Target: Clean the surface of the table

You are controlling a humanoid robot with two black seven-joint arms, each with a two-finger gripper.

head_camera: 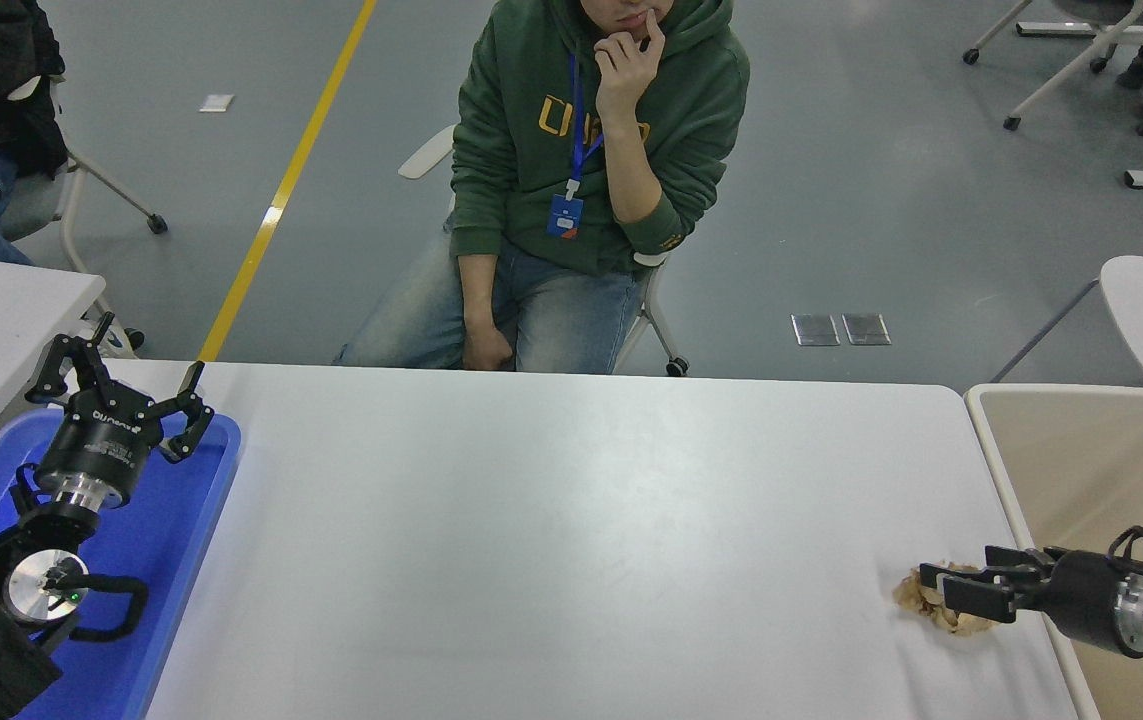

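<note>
crumpled brown paper [931,603] half hidden behind right gripper [961,588], grip unclear

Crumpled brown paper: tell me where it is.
Head view: the crumpled brown paper lies near the table surface's right edge, under the right gripper, beside the beige bin.

You get even, bright overhead light, a soft sheen mid-frame on the table surface [571,520], sharp focus throughout

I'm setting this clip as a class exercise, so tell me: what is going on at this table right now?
The right gripper reaches in low over a crumpled brown wad near the right edge of the table surface, fingers open above it. A beige bin stands just beyond that edge. The left gripper is parked open over a blue tray. A seated person watches.
</note>
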